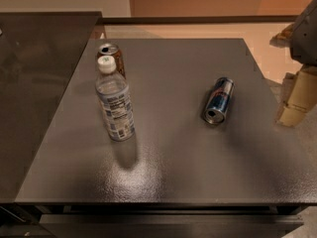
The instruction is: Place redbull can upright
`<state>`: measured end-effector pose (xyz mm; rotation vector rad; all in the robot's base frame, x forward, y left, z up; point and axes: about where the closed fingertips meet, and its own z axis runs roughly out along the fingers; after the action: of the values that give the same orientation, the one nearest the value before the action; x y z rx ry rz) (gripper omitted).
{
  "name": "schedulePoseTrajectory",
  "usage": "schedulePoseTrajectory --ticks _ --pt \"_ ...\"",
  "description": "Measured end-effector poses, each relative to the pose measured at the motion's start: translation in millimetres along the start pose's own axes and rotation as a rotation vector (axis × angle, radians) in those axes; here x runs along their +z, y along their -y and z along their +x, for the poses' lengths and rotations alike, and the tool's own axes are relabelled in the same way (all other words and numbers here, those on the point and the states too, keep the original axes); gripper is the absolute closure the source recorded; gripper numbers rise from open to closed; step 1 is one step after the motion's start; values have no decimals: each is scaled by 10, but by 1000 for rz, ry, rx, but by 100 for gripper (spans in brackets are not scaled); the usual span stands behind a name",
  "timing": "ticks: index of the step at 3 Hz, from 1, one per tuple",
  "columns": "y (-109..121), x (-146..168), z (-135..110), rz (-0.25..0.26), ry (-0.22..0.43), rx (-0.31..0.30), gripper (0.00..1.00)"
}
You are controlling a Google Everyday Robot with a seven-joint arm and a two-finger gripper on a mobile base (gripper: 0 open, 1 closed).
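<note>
The redbull can [218, 101] is blue and silver and lies on its side on the grey table [173, 157], right of the middle, with its silver top end pointing toward the table's front edge. My gripper [296, 102] shows at the right edge of the view, beige below a grey arm part [307, 31]. It hangs beyond the table's right edge, well to the right of the can, apart from it and holding nothing that I can see.
A clear water bottle [114, 100] with a white cap stands upright at the left of the table. A brown can [111, 56] stands upright right behind it. A darker table [34, 83] adjoins on the left. A pale floor lies beyond.
</note>
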<state>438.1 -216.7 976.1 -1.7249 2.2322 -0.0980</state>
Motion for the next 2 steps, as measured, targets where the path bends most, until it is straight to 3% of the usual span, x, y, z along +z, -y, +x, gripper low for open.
schedulePoseTrajectory --ticks 2 --pt "39 0 -24 9 15 -33 0"
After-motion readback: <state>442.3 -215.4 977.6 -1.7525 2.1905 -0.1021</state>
